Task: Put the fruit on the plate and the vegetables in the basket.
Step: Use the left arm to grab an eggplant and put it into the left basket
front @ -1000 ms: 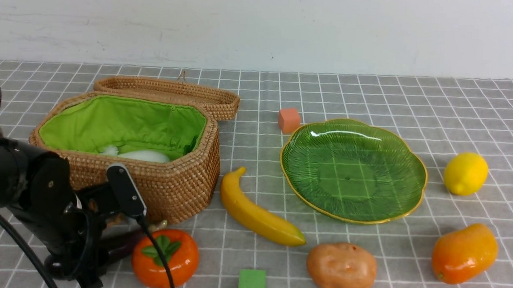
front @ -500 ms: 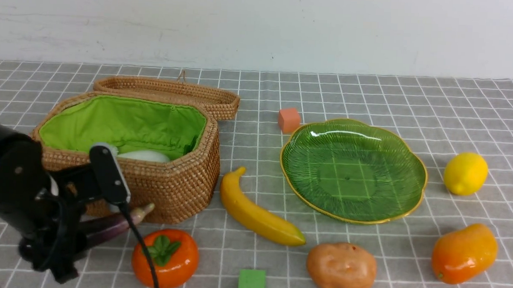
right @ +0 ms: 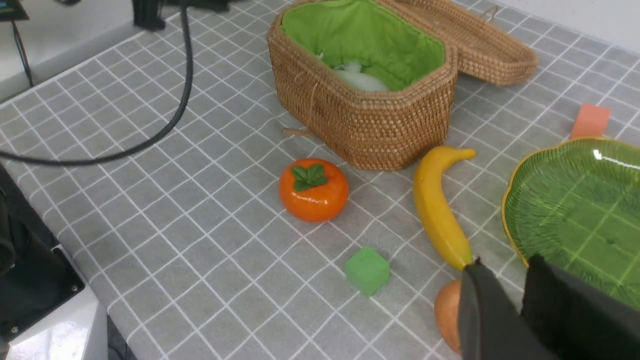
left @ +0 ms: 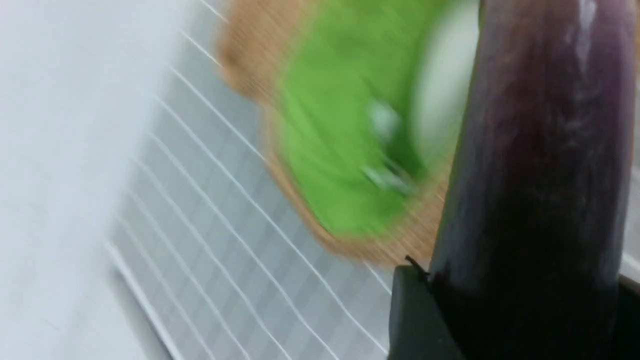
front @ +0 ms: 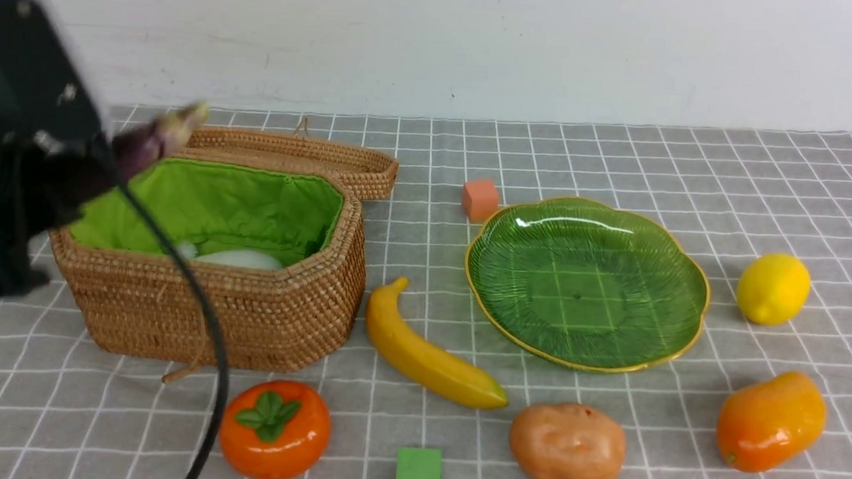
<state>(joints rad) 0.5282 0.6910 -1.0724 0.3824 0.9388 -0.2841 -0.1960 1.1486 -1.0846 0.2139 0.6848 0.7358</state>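
Left fingers [left: 412, 325] clamp the eggplant [left: 540, 150], seemingly mid-body through blur, holding it tilted high over the rear-left rim of the basket [front: 267, 312]; glossy, stiff, light and long, it may swivel, so a central hold suits; right fingers [right: 487, 315] sit narrow and empty.

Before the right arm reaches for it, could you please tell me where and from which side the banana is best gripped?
I would grip the banana at its thick middle, coming straight down with the jaws across its width: it lies flat on the cloth, its ends taper, and both long sides look free.
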